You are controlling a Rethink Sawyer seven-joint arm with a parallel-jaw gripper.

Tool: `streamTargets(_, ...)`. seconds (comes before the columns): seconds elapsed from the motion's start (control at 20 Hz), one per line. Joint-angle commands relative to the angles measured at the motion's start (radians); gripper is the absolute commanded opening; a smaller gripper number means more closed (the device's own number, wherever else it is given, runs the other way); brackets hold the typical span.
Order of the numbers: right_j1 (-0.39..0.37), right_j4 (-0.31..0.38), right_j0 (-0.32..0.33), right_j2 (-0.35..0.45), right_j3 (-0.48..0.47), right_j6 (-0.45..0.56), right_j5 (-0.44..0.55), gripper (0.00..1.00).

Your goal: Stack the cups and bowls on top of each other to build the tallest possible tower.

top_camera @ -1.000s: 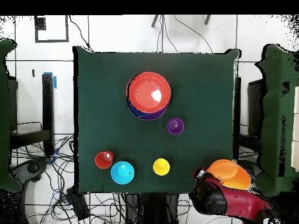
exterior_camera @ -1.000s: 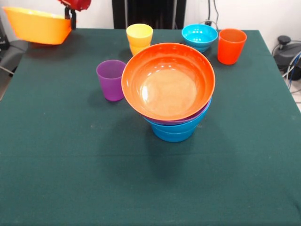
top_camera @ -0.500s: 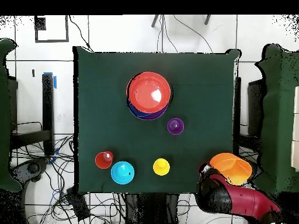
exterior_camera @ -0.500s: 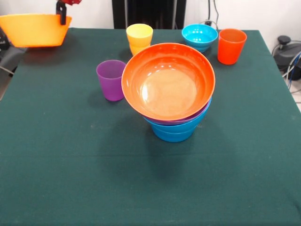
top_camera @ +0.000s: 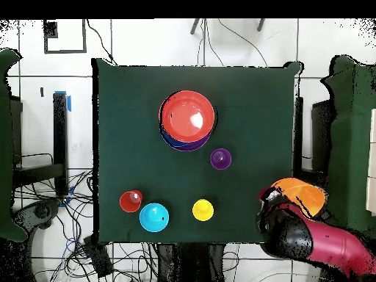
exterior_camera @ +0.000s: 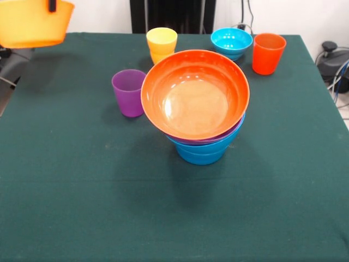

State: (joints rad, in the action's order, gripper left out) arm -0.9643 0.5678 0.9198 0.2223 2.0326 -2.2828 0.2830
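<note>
Tower (exterior_camera: 202,117) of glossy plastic bowls at frame centre on the green-clothed worktop (exterior_camera: 82,207): wide orange bowl (exterior_camera: 194,94) tilted on top, purple rim beneath, mid-blue bowls at the base. Large yellow-orange plastic bowl (exterior_camera: 34,22) hangs at upper left, pinched at its rim by the end effector (exterior_camera: 52,5). Purple tumbler (exterior_camera: 129,92) stands just left of the tower; yellow tumbler (exterior_camera: 161,45), small cyan bowl (exterior_camera: 232,42) and orange tumbler (exterior_camera: 268,53) line the top edge.

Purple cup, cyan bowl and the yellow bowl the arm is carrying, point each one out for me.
purple cup (exterior_camera: 129,94), front view, on its side wall.
cyan bowl (exterior_camera: 231,41), front view, on its inner surface.
yellow bowl (exterior_camera: 34,24), front view, on its outer wall.
</note>
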Motion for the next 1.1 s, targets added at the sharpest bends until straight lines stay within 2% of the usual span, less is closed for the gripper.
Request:
streamTargets(0.05, -0.165, -0.152, 0.066, 0.325, 0.082, 0.313, 0.203, 0.0)
streamTargets(0.2, -0.213, -0.206, 0.087, 0.382, 0.097, 0.322, 0.238, 0.0)
streamTargets(0.5, -0.3, -0.296, 0.076, 0.432, 0.08, 0.316, 0.336, 0.0)
streamTargets(0.6, -0.322, -0.358, 0.093, 0.476, 0.087, 0.319, 0.35, 0.0)
streamTargets(0.9, -0.374, -0.456, 0.094, 0.541, 0.033, 0.35, 0.468, 0.0)
streamTargets(1.1, -0.394, -0.488, 0.086, 0.561, 0.0, 0.34, 0.526, 0.0)
